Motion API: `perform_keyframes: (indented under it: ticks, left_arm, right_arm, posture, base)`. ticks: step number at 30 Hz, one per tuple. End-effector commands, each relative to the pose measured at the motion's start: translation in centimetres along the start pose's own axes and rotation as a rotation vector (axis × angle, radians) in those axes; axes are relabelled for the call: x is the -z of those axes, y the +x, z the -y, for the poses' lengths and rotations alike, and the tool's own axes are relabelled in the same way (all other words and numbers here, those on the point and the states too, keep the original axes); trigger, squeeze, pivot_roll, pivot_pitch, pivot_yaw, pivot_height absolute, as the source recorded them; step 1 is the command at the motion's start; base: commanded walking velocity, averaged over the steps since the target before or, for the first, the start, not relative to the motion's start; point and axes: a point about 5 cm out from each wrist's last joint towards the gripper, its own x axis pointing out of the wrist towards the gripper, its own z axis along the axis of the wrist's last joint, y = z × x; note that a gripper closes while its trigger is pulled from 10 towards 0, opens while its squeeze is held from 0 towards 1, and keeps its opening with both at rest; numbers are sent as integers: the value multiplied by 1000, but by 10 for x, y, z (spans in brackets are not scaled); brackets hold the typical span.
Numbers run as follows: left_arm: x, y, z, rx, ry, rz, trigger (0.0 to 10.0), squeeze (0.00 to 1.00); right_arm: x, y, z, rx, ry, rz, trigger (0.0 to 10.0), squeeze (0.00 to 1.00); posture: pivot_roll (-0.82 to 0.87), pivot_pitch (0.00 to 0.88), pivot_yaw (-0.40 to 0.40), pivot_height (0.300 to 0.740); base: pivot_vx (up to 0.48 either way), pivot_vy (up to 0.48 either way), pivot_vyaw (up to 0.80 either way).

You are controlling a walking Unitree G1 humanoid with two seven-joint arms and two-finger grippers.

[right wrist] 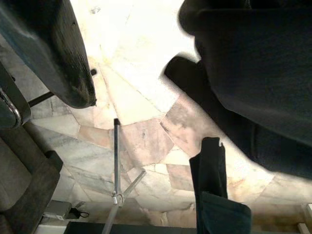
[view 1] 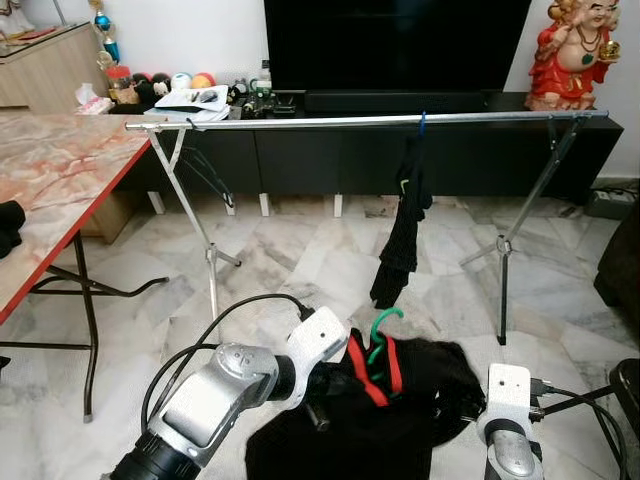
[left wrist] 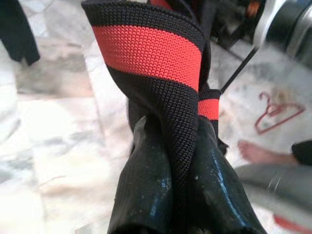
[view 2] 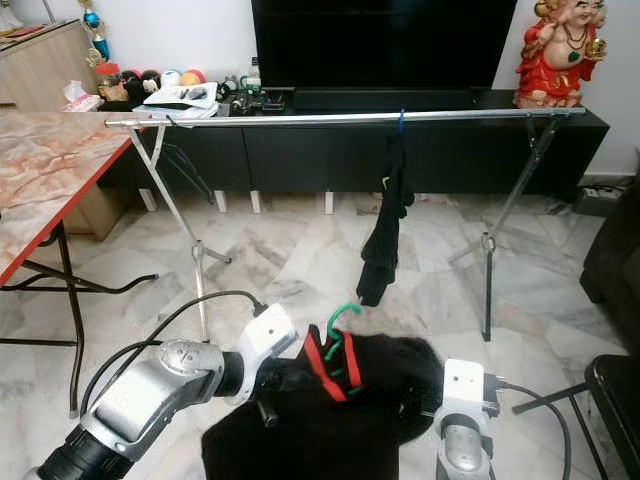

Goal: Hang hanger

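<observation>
The robot's left gripper (left wrist: 170, 146) is clamped on the red-and-black ribbed collar of a black garment (view 1: 400, 420), the knit band squeezed between its two black fingers (left wrist: 141, 185). The garment hangs on a green hanger (view 1: 380, 340) whose hook rises just above the collar, at about one o'clock from the gripper in the head views. The bundle sits low in front of the robot, at six o'clock from the middle of the drying rack's silver rail (view 1: 330, 121), well below it and apart from it.

The right gripper (right wrist: 131, 63) is near the garment's right edge, at three o'clock from the hanger. One black finger (right wrist: 53, 53) and the dark cloth frame a gap of marble floor (view 1: 290, 250) in the right wrist view; whether its fingers grip anything cannot be told.

One dark garment (view 1: 400, 230) already hangs from the rail on one blue hook (view 1: 422, 122), at twelve o'clock from the held bundle. One red hanger (left wrist: 278, 112) lies on the floor in the left wrist view, beside a person's bare foot (left wrist: 258, 152). One folding table (view 1: 50, 190) stands at nine o'clock, and one red figurine (view 1: 580, 50) at two o'clock on the black TV cabinet (view 1: 330, 150).
</observation>
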Motion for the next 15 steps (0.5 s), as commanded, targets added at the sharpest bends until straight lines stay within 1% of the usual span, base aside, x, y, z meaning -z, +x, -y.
perform_keyframes:
  ticks: [1,4,5,6,7,8,9,10,11,13,15]
  left_arm:
    - [9,-4,-4,-27,39,-37,10000,0]
    - [14,-7,-8,-51,54,-58,10000,0]
    - [16,-11,-11,-58,69,-56,10000,0]
    - [17,-16,-12,-48,100,-42,10000,0]
    - [17,-23,-11,-11,144,-10,10000,0]
    - [17,-23,-11,-11,144,-10,10000,0]
    - [17,-27,-11,8,164,6,10000,0]
    - [16,-36,-9,57,204,54,10000,0]
    - [16,-40,-8,77,218,69,10000,0]
    - [18,-49,-7,114,250,82,10000,0]
    - [22,-57,-6,154,276,74,10000,0]
  right_arm:
    - [-4,3,4,29,11,7,10000,0]
    - [-5,3,6,38,10,6,10000,0]
    - [-4,3,6,41,9,5,10000,0]
    - [-4,3,7,43,9,2,10000,0]
    - [-4,3,7,41,8,-1,10000,0]
    - [-4,3,7,41,8,-1,10000,0]
    - [-4,3,7,39,7,-2,10000,0]
    - [-3,3,7,29,3,-9,10000,0]
    - [-2,3,7,27,1,-11,10000,0]
    - [-2,3,6,25,2,-12,10000,0]
    - [-2,3,6,22,2,-14,10000,0]
  posture:
    - [106,23,-5,740]
    - [106,23,-5,740]
    - [106,24,-7,740]
    - [106,25,-8,740]
    - [109,26,-11,740]
    - [109,26,-11,740]
    - [109,26,-11,740]
    - [110,27,-14,740]
    - [109,27,-14,740]
    - [110,28,-16,740]
    - [111,27,-18,740]
  base:
    - [0,0,0]
    - [0,0,0]
    - [0,0,0]
    - [0,0,0]
    - [0,0,0]
    - [0,0,0]
    - [0,0,0]
    - [0,0,0]
    - [0,0,0]
    - [0,0,0]
    - [0,0,0]
